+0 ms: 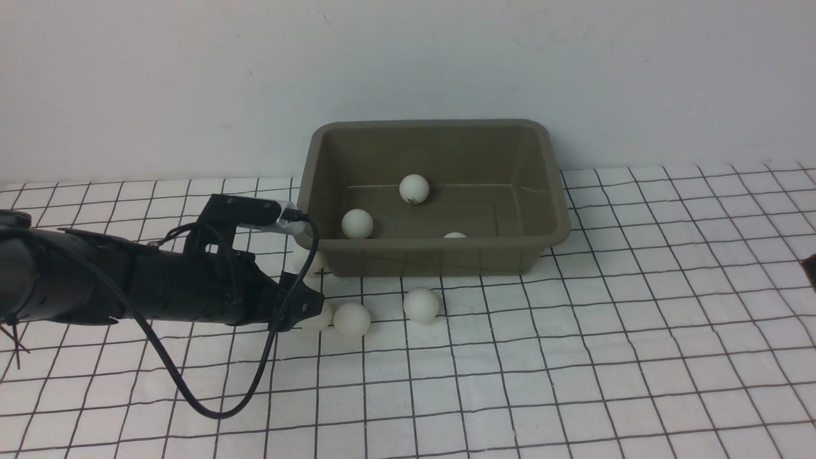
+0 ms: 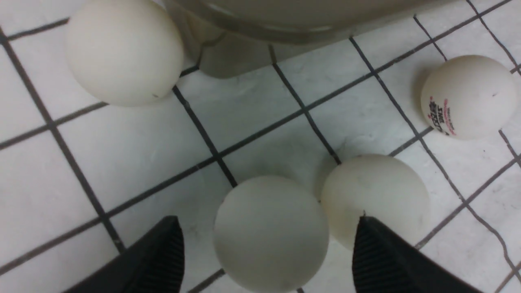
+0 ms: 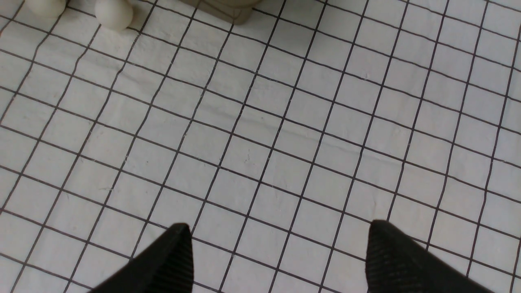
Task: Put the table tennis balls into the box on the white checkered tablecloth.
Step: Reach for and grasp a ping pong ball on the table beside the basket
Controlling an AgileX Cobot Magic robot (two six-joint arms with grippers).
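1. Front view: the rectangular olive-grey plastic box [image 1: 440, 258] sits on the white checkered tablecloth [image 1: 574, 357] covering your worktop. Three small matte white table tennis balls [image 1: 414, 189] are inside it. Four more lie on the cloth off its front left corner, where your left claw [image 1: 312, 306] reaches, so the left arm is far nearer.
2. Left wrist view: the left claw [image 2: 267, 221] is spread. The centre ball [image 2: 270, 234] lies between its fingers, with a neighbour ball [image 2: 374, 199] against it.
3. Right wrist view: the right claw [image 3: 280, 226] is spread over bare cloth, well apart from the balls.

bare tablecloth [image 1: 637, 319] right of box [image 1: 440, 258], balls [image 1: 352, 319] clustered near its front-left corner
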